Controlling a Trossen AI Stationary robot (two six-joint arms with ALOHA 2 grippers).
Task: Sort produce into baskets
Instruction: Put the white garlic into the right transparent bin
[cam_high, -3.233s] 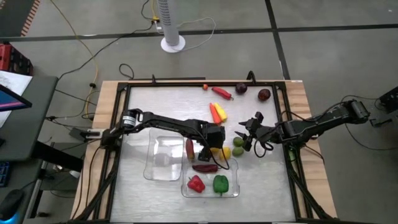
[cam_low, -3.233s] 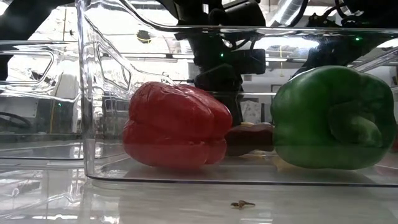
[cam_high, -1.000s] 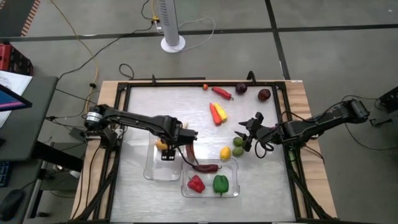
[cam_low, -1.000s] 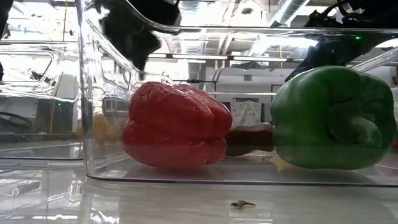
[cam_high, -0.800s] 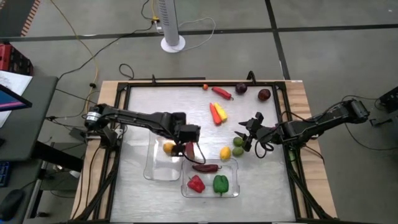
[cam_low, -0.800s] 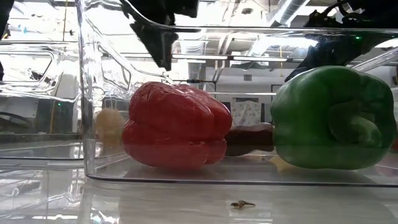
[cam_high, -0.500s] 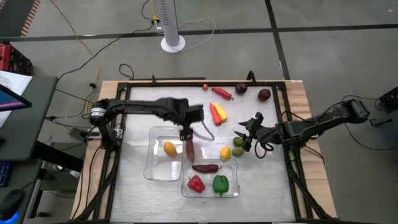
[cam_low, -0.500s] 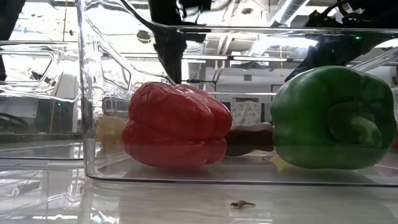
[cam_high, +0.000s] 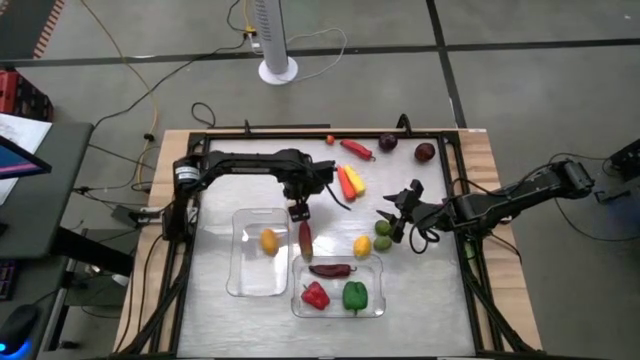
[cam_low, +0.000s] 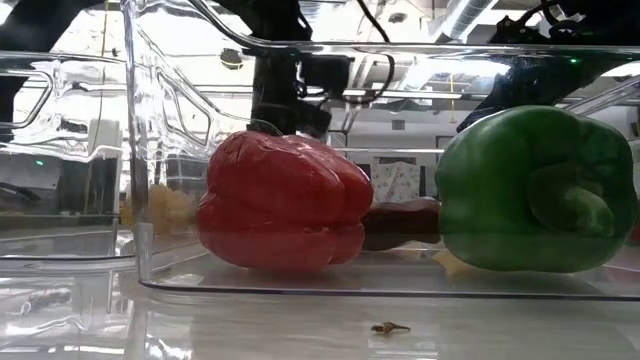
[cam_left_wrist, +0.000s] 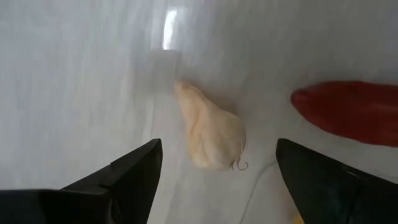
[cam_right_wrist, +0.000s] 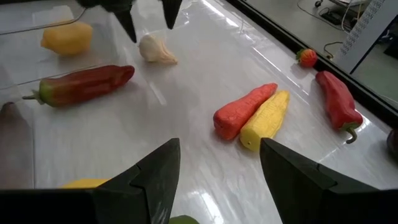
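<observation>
Lying in the left clear basket (cam_high: 248, 280) is a yellow lemon (cam_high: 270, 240). Just right of that tub, the left gripper (cam_high: 299, 208) hangs over a garlic bulb (cam_left_wrist: 209, 134), fingers spread and holding nothing; a red chilli (cam_high: 305, 240) lies just nearer. The near basket (cam_high: 372, 305) holds a red pepper (cam_high: 315, 294), a green pepper (cam_high: 355, 294) and a dark chilli (cam_high: 330, 270). Farther right, the right gripper (cam_high: 400, 217) waits with fingers apart beside a lime (cam_high: 383, 228).
</observation>
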